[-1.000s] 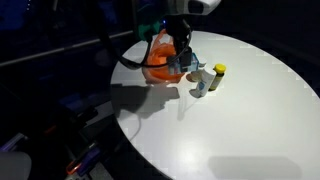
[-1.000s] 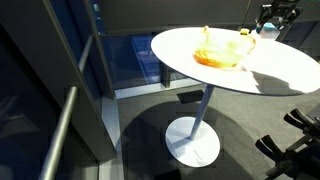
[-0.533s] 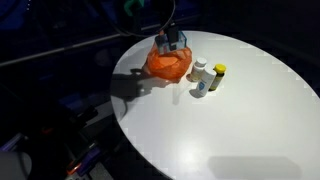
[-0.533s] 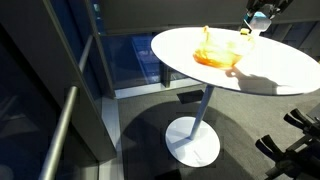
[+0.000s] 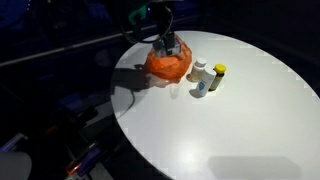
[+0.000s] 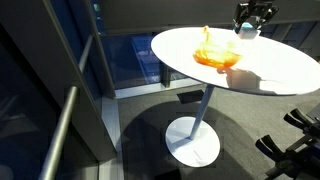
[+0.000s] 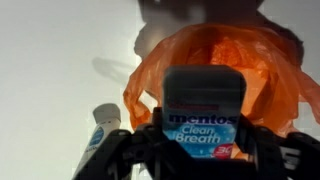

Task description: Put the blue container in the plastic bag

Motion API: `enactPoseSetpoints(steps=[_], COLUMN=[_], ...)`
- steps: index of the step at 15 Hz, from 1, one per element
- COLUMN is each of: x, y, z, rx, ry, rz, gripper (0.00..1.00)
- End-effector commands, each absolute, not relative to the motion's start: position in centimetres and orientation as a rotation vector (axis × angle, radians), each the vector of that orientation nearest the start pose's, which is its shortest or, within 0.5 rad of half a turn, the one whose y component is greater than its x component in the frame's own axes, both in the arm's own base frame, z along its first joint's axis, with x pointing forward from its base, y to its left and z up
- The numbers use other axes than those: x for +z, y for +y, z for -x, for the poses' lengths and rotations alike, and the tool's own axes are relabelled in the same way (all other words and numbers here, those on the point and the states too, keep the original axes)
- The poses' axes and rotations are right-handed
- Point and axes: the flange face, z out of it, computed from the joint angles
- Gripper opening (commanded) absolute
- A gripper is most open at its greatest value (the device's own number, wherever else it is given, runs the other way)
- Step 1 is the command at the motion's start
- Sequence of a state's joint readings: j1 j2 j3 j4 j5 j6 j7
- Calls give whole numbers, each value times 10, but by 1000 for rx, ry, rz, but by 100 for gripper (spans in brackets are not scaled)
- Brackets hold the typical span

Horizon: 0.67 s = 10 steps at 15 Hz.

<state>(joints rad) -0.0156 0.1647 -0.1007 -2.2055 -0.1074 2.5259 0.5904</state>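
The blue container [image 7: 203, 120], a Mentos Clean Breath tub with a dark lid, is in my gripper [image 7: 200, 150], which is opening. It hangs above the orange plastic bag [image 7: 225, 60]. In the first exterior view the gripper [image 5: 168, 44] [image 6: 248, 22] is over the bag [image 5: 167, 64] [image 6: 215, 56] on the round white table [image 5: 230, 120]. The container shows as a small blue patch in the jaws [image 6: 248, 30].
Three small bottles stand just beside the bag: a white one, a white one [image 5: 201, 80] [image 7: 99, 125] with a blue label and a yellow-capped one [image 5: 217, 76]. The table stands on a single pedestal [image 6: 197, 135]. The surroundings are dark, with a railing [image 6: 60, 130] to one side.
My gripper stayed at the same height with the blue container in it and moved over the orange bag.
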Motion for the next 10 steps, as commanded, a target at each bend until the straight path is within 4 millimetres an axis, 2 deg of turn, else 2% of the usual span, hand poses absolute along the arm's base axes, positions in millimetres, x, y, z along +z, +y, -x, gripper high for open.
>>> enactPoseSetpoints(steps=[1, 2, 6, 10], x=[317, 316, 324, 339], y=[-68, -68, -70, -76], z=[-574, -574, -565, -544], rx=[-222, -211, -145, -9], ry=[1000, 1000, 991, 1004], rz=[3029, 3031, 3024, 2993], gripper=[97, 100, 100, 100])
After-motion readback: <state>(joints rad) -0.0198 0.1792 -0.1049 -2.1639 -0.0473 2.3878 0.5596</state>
